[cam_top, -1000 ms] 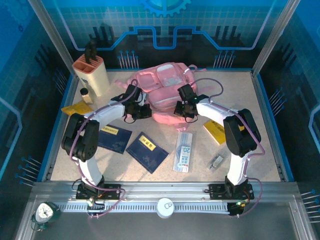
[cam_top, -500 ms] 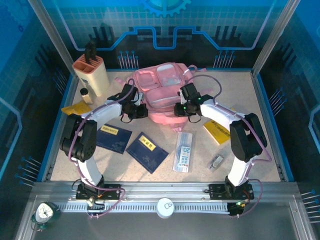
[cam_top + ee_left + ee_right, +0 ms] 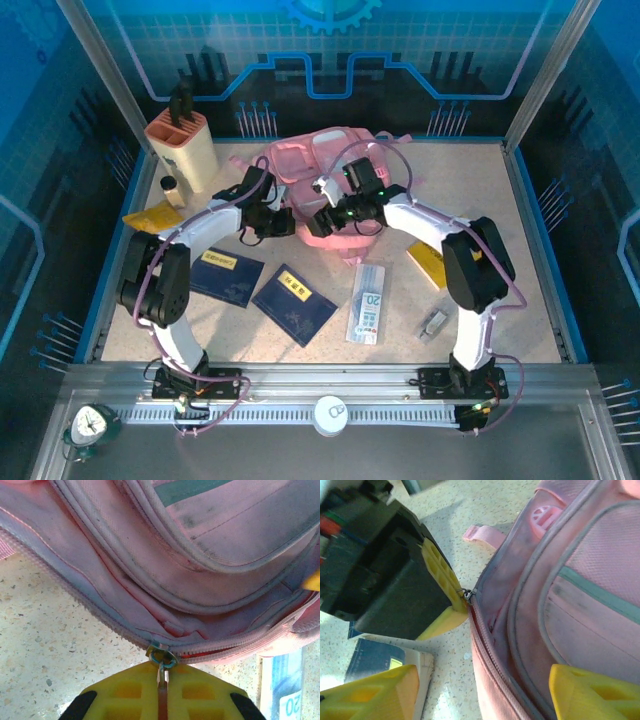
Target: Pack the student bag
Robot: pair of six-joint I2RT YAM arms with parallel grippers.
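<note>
Table, lower centre of the top view: blue booklets and a clear packet, not yet packed.
Mid-frame: my left hand, clamped on the zip pull. My right hand has its fingers apart over the bag's front.
Upper centre: student bag, zip seemingly part open.
Handling note: I'd pin the fabric with the right hand, then draw the pull along the track rather than upward.

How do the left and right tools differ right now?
Left tool is shut; right tool is open, fingers wide apart. Left tool pinches the zipper pull; right tool holds nothing, hanging over the student bag. Both have yellow fingers and sit at the bag's zipper.
</note>
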